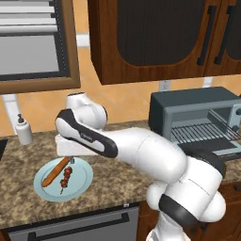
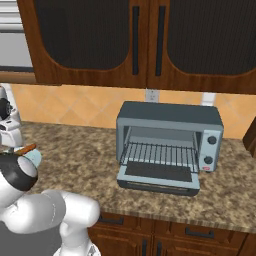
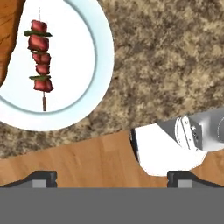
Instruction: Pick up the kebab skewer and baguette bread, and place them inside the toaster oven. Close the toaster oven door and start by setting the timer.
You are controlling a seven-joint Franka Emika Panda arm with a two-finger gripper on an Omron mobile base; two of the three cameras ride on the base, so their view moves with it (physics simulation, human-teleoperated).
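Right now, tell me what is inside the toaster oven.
The toaster oven stands open and holds a bare wire rack, no food. In the left base view the arm covers part of its door.

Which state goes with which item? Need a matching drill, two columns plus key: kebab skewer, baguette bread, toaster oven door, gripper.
Items:
1. kebab skewer
2. baguette bread
3. toaster oven door
4. gripper

States:
A. dropped open, wire rack exposed
B. jaws open, empty
C. orange-brown loaf on the plate
D. red-brown meat chunks on a stick, on the plate

Pairs: 1-D, 2-C, 3-A, 4-B
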